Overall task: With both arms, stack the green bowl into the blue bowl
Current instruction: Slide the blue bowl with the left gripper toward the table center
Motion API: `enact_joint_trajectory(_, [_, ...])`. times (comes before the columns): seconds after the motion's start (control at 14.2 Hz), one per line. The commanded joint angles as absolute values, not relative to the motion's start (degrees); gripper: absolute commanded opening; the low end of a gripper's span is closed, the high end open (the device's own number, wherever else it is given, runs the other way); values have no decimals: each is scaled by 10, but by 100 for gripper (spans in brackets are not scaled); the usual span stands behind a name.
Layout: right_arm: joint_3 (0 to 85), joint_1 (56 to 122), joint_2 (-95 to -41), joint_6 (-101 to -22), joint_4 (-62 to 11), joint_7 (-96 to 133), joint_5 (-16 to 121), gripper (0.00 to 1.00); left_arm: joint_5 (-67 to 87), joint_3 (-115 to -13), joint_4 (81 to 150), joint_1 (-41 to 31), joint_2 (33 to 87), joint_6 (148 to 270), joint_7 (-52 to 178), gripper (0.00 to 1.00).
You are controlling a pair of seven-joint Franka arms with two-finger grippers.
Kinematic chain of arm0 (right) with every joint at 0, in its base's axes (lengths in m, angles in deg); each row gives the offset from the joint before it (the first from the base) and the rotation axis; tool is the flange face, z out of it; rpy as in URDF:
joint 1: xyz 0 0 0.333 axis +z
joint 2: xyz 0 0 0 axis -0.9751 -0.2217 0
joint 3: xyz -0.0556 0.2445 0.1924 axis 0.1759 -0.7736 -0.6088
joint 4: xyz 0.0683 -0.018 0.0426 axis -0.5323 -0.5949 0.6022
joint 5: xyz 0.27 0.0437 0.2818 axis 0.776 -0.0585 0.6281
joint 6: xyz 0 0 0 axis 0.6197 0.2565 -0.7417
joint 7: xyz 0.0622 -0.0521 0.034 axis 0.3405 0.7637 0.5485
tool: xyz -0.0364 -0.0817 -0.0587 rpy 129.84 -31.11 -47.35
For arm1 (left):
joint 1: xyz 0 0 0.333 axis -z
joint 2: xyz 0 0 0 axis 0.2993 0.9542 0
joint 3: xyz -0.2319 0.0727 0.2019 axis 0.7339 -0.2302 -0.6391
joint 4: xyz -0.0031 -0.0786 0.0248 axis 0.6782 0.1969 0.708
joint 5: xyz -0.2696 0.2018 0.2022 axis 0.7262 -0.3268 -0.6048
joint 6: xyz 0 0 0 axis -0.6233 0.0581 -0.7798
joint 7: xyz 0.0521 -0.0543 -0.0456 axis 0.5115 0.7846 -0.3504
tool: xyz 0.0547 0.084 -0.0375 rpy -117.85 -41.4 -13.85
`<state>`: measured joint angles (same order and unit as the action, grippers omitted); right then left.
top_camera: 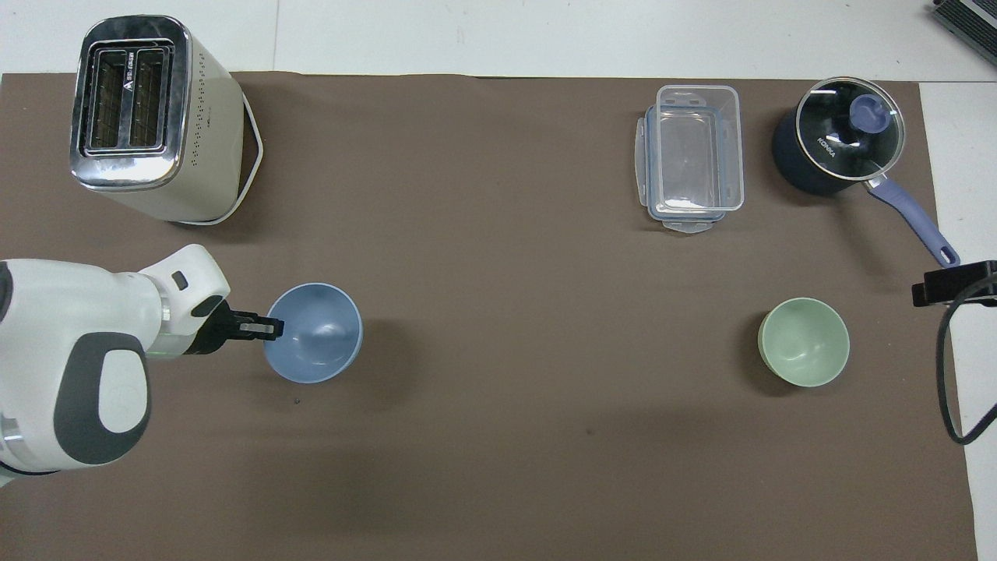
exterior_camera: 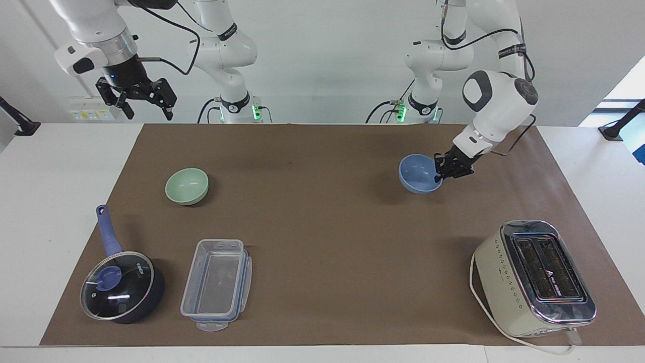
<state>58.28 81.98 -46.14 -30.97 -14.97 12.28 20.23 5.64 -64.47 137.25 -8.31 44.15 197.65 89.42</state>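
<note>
Blue bowl (exterior_camera: 420,174) right of centre in the facing view, raised just above the brown mat (exterior_camera: 322,227), pinched at its rim by the left claw (exterior_camera: 437,177). Green bowl (exterior_camera: 187,186) sitting on the mat, centre left of that frame, untouched. Right claw (exterior_camera: 147,108) spread wide and empty, hanging at upper left over the bench (exterior_camera: 60,166) edge. Lower left: saucepan (top_camera: 837,148) with "KONKA" readable on its glass lid, beside a clear container (exterior_camera: 216,285). Lower right: toaster (exterior_camera: 536,277), label unreadable.
</note>
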Motion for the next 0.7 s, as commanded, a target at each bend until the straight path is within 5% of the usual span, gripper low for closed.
enact_joint_trajectory(0.0, [582,814,-449,-306,-161,128,204,100,55,-653,1379,-8,446,2017,809,0])
enact_joint_trajectory(0.63, [582,814,-449,-306,-162,128,204,100,55,-653,1382,183,523,2166,622,0])
